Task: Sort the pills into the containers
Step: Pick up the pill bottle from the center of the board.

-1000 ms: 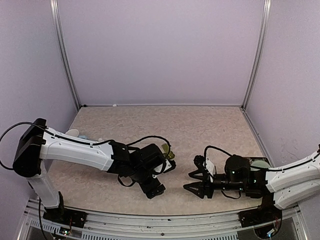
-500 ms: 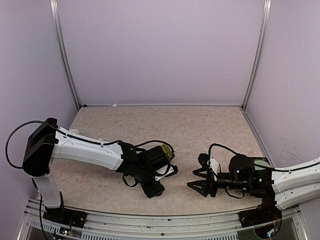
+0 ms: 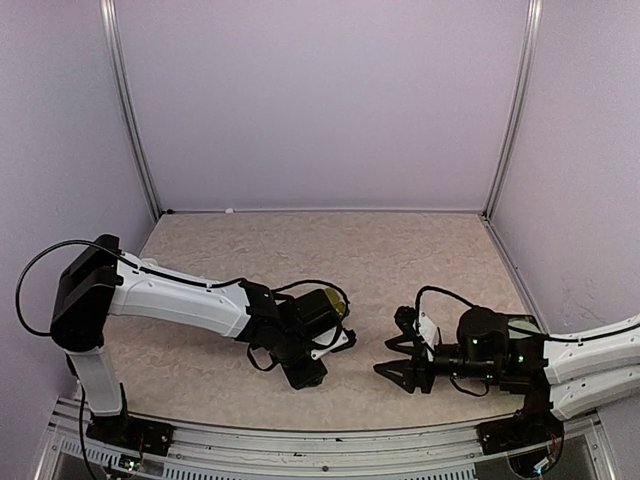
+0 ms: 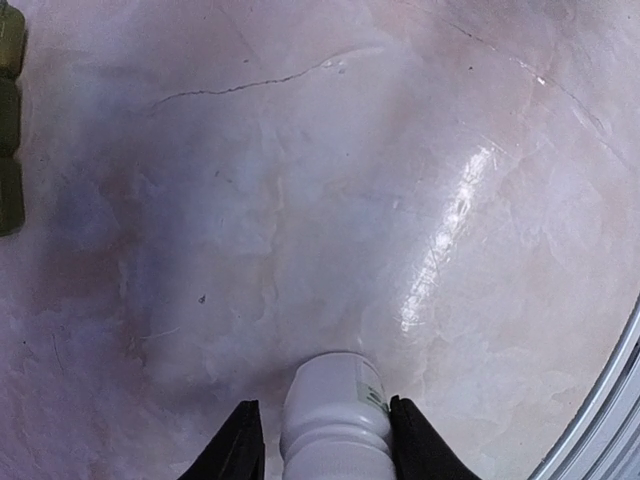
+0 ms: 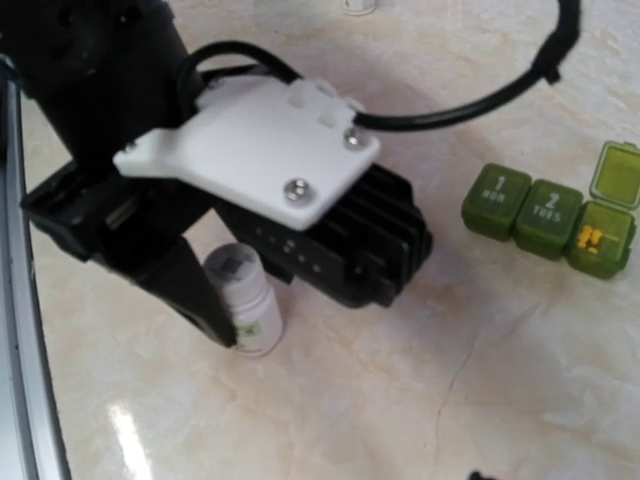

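A small white pill bottle (image 4: 335,410) stands upright on the marble table, between the black fingers of my left gripper (image 4: 325,403), which have closed in against its sides. In the right wrist view one left finger (image 5: 195,295) lies against the bottle (image 5: 243,295). The containers (image 5: 545,215) are a green three-compartment strip to the right. Its end compartment is open with yellow pills (image 5: 590,240) inside. The strip also shows at the left wrist view's left edge (image 4: 8,130). My right gripper (image 3: 385,357) hovers open and empty to the right of the left gripper (image 3: 308,375).
The metal rail (image 4: 600,400) of the table's front edge runs close in front of the bottle. A pale green bowl (image 3: 522,322) peeks out behind the right arm. The left arm's black cable (image 5: 480,100) loops above the pill box.
The left gripper's jaws have closed from wide open onto the white bottle. The right arm drew back a little to the right a second ago and has been still since.
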